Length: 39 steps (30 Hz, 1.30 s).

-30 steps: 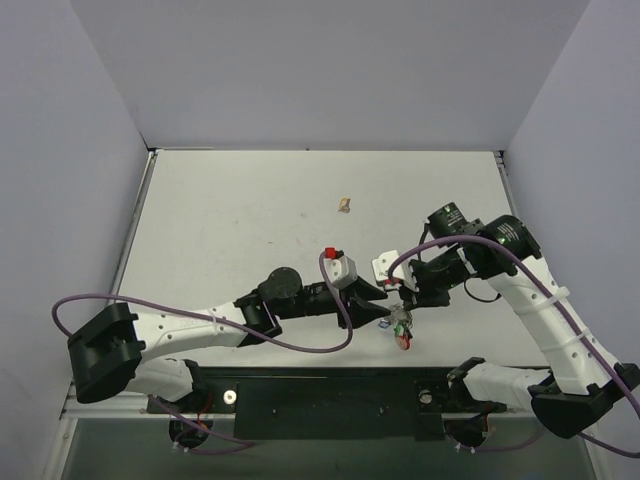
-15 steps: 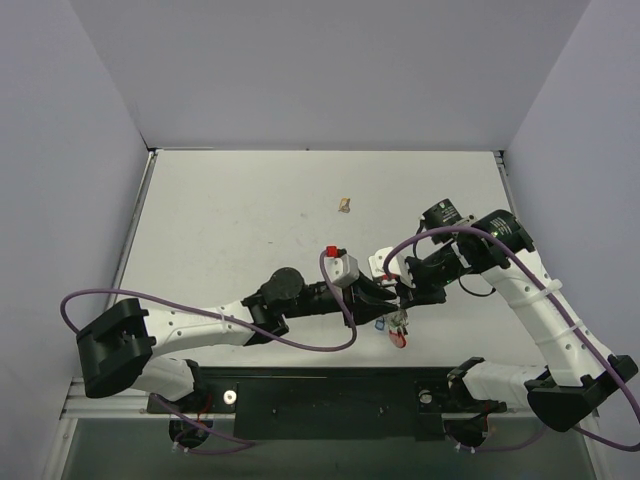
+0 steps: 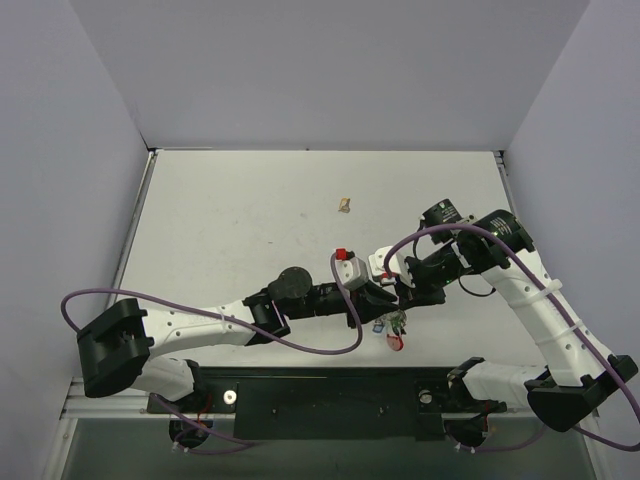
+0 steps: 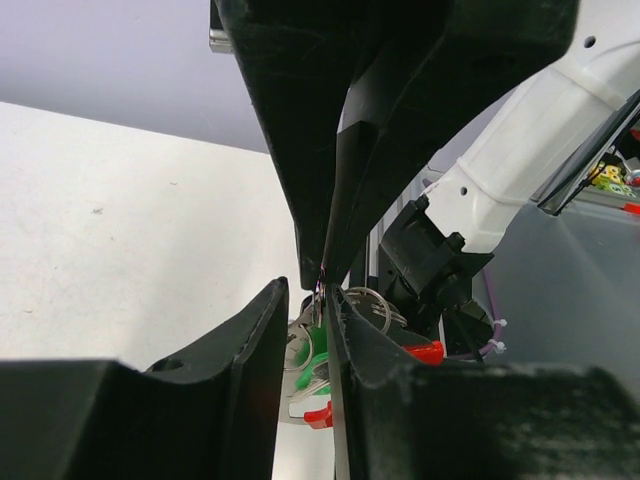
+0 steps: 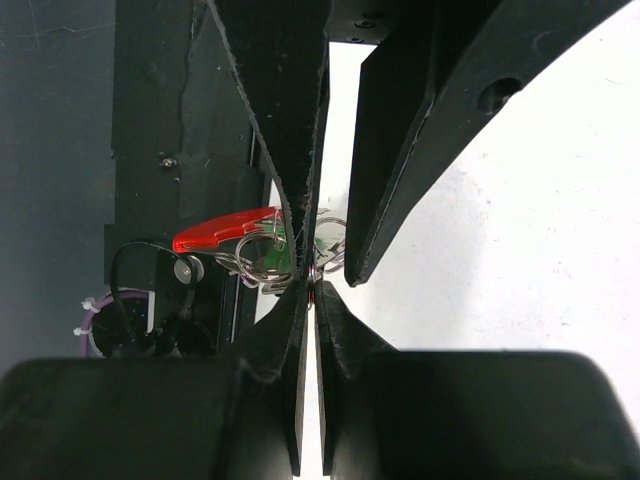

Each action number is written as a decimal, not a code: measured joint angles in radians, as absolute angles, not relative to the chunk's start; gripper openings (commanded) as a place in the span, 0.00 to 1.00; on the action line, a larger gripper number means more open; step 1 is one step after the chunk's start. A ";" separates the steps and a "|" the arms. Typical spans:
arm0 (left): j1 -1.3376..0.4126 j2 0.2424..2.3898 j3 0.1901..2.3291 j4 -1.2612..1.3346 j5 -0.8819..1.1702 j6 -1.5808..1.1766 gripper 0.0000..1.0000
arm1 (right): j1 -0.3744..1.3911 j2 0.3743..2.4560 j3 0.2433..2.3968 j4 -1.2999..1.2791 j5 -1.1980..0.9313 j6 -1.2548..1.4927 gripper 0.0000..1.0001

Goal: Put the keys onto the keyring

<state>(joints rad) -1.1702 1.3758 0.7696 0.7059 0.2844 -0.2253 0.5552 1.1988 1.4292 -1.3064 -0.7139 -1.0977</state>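
The keys (image 3: 397,328) are hanging in a small bunch near the table's (image 3: 230,220) front edge, between the two grippers. They are thin silver-grey metal blades and wire loops, with glossy red, green and blue bits. The right gripper (image 5: 310,285) is pinching the wiry keyring (image 5: 330,232), its flat black fingers closed together. The left gripper (image 4: 322,300) is showing a slim gap around the bunch, and I cannot tell whether it is gripping.

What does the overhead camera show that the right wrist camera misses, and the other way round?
Only overhead: the whole left arm and right arm, and a small tan lump on the table. Only the right wrist: thin wire rings among the keys. Both: the keys with a red tag, where the left hand and right hand meet.
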 measured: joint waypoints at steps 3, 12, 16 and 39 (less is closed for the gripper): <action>-1.171 1.376 0.772 0.687 0.280 -0.220 0.28 | 0.555 1.199 1.429 -1.306 -0.714 -1.097 0.00; -1.177 1.376 0.788 0.644 0.281 -0.200 0.18 | 0.555 1.199 1.429 -1.306 -0.714 -1.095 0.00; -1.177 1.376 0.791 0.639 0.281 -0.201 0.22 | 0.555 1.199 1.429 -1.306 -0.713 -1.092 0.00; -1.180 1.367 0.791 0.637 0.281 -0.205 0.00 | 0.548 1.199 1.427 -1.304 -0.723 -1.062 0.12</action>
<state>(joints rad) -1.1797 1.3670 0.7906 0.6373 0.2810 -0.2054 0.5480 1.1988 1.4265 -1.3045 -0.7227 -1.0622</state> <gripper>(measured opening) 0.015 0.041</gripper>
